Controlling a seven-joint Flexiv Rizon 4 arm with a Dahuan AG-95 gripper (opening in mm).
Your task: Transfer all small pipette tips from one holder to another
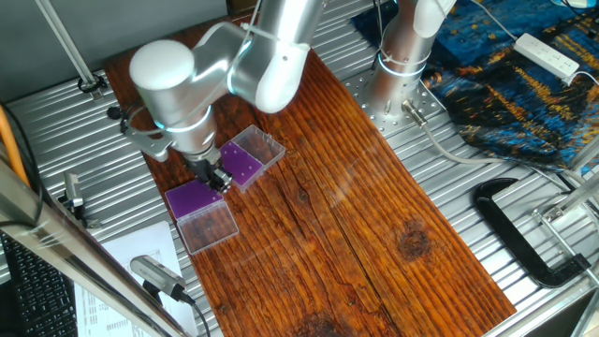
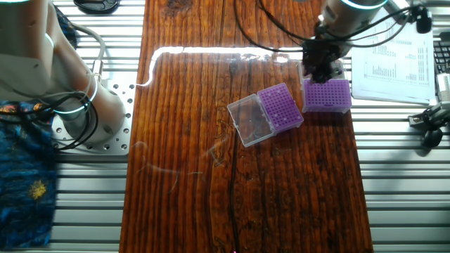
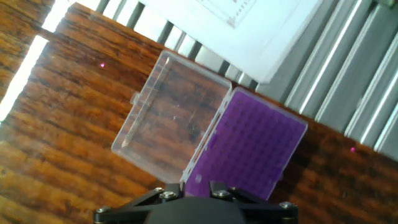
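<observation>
From one fixed view I see the black two-finger gripper (image 1: 218,178) between two purple-gridded clear plastic tip boxes (image 1: 199,208) (image 1: 245,161). The other fixed view shows nothing more. Hand view shows an open lid (image 3: 168,118) and the fingers; I cannot tell if they hold a tip.

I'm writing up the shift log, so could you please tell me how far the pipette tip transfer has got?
Done: both purple holders, one and the other, lie with clear lids open on the wooden table. In hand: the end effector sits low between them, at the edge of one grid; whether it grips a tip cannot be told. Left: unclear, since the tips are too small to count in either holder, so no completed transfer is visible.
</observation>
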